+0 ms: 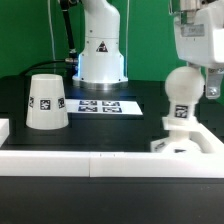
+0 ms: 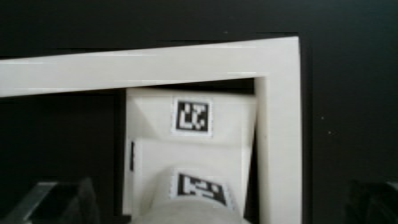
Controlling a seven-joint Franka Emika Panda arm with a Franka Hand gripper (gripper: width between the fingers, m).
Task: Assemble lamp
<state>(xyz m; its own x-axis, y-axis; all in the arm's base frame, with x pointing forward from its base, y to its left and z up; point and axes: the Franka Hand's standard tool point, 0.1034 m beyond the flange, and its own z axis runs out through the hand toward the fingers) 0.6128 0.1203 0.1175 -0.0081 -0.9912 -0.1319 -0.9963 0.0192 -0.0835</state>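
Observation:
The round bulb (image 1: 182,88) stands upright on its stem on the flat square base (image 1: 186,146) at the exterior view's right, against the white wall's corner. My gripper (image 1: 203,72) hangs just above the bulb, open, with one finger (image 1: 213,89) down beside it. In the wrist view the bulb's tagged top (image 2: 199,186) lies between my two dark fingers (image 2: 64,201), which stand wide apart and do not touch it; the base (image 2: 185,118) shows beyond it. The tapered shade (image 1: 47,102) stands mouth down at the exterior view's left.
A raised white wall (image 1: 90,161) runs along the table's front and turns a corner (image 2: 267,62) round the base. The marker board (image 1: 110,104) lies in the middle, before the white robot pedestal (image 1: 101,50).

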